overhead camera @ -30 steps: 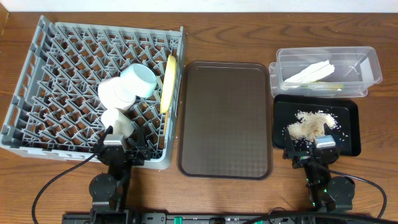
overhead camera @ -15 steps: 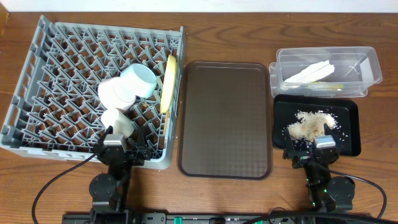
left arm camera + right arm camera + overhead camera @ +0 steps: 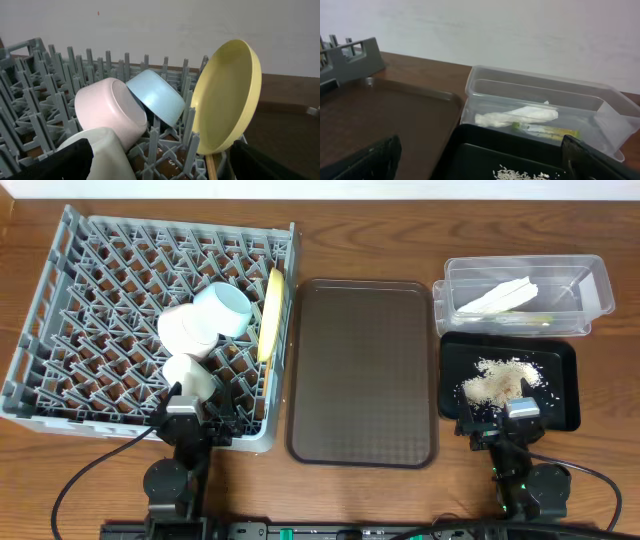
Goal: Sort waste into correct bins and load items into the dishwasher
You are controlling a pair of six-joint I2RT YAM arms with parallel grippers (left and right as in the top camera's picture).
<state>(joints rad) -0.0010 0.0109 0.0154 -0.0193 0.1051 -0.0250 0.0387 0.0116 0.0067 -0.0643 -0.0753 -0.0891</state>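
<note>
The grey dishwasher rack [image 3: 100, 310] holds a white bowl [image 3: 190, 330], a light blue bowl [image 3: 225, 308], a small white cup [image 3: 187, 373] and the yellow plate [image 3: 270, 310] on edge. In the left wrist view the bowl [image 3: 107, 110], blue bowl [image 3: 155, 97], plate [image 3: 227, 95], cup [image 3: 107, 150] and a wooden chopstick [image 3: 212, 167] show close ahead. The clear tub [image 3: 590, 285] holds the napkin [image 3: 495, 298] and wrapper [image 3: 520, 319]. Rice [image 3: 497, 378] lies in the black tray [image 3: 560, 405]. My left gripper [image 3: 195, 420] and right gripper [image 3: 505, 420] are open and empty.
The brown serving tray [image 3: 362, 370] lies between the rack and the bins, with nothing on it. In the right wrist view it [image 3: 385, 115] lies left of the black tray [image 3: 480, 145] and clear tub [image 3: 540, 92]. Both grippers [image 3: 160, 170] [image 3: 482, 165] are raised at the table's front edge.
</note>
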